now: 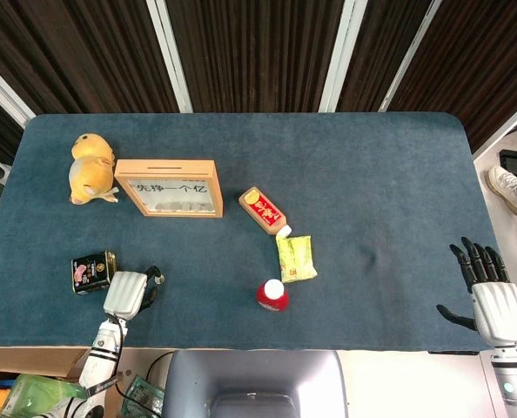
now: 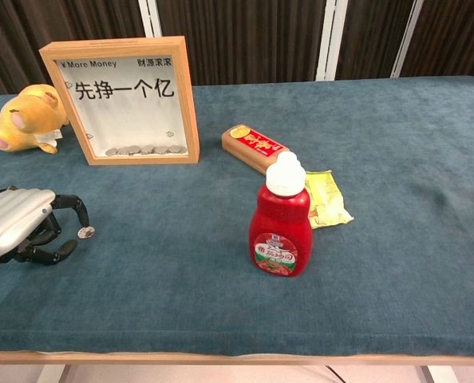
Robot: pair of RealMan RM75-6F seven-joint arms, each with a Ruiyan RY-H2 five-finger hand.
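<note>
The left hand (image 2: 25,226) hovers low at the table's near left, fingers curled apart over a small coin (image 2: 85,232), fingertips beside it but nothing pinched. The reach looks complete; the next move calls for a fine pinch on the flat coin. The right hand (image 1: 495,300) rests spread and empty, far right.

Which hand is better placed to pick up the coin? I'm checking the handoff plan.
The left hand, probably: its fingertips curl right beside the coin on the table. The right hand rests open at the far right edge, well away.
</note>
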